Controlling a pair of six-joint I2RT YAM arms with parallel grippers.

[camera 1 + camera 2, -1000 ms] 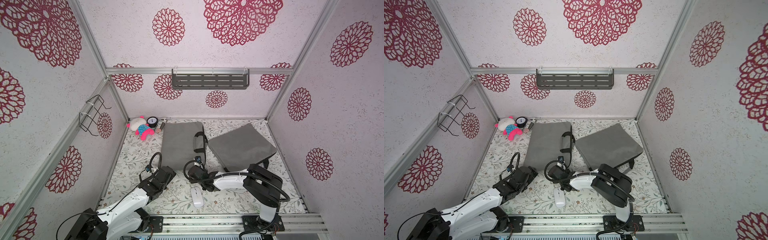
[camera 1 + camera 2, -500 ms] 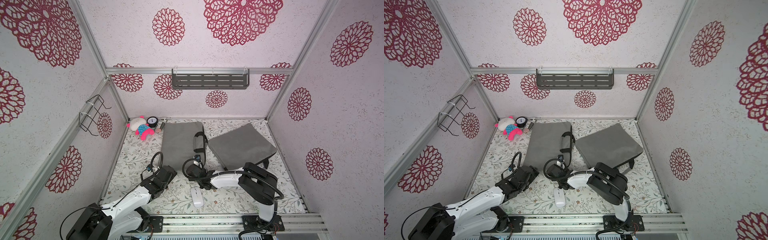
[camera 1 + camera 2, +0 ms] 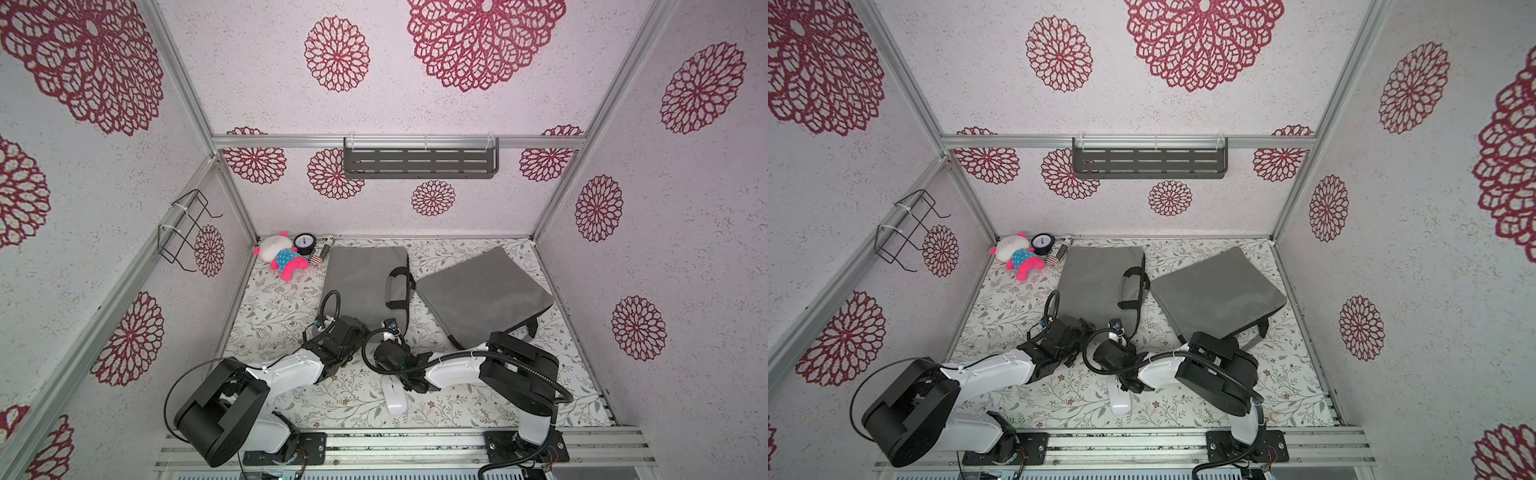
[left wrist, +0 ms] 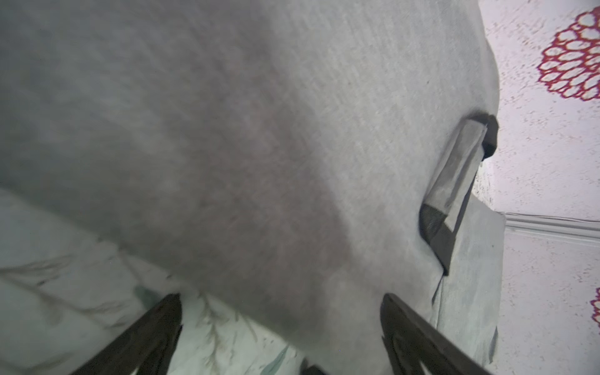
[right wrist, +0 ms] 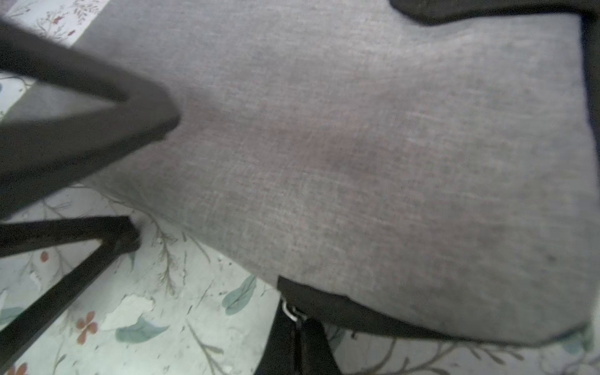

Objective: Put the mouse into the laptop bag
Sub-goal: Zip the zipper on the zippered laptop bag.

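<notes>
Only the top views show the white computer mouse [image 3: 394, 397] [image 3: 1120, 400]. It lies on the floral table cover [image 3: 286, 320] in the lower centre of the frame, just below my right wrist. It is outside the grey fabric laptop bag [image 3: 361, 282] and apart from its near edge. That bag lies flat mid-frame with its strap handle [image 3: 397, 286] on its right side. A second grey bag [image 3: 482, 295] sits tilted just to the right of it.

From above, my two grippers are dark lumps at the bag's near edge, and I cannot read their jaws there. The wrist views settle it.

In the left wrist view my left gripper [image 4: 281, 300] stands wide apart. One dark finger [image 4: 152, 328] is on each side of the bag's corner at the bottom of the frame.

In the right wrist view my right gripper [image 5: 294, 334] is pressed together at bottom centre. It is clamped on the small metal zip pull [image 5: 292, 313] at the bag's black-trimmed corner. That view also catches my left fingers [image 5: 139, 110] at its left edge.

A pink and white plush toy [image 3: 282, 257] and a small black round dial [image 3: 304, 243] sit at the table's far left corner. Only the top views show them.
</notes>
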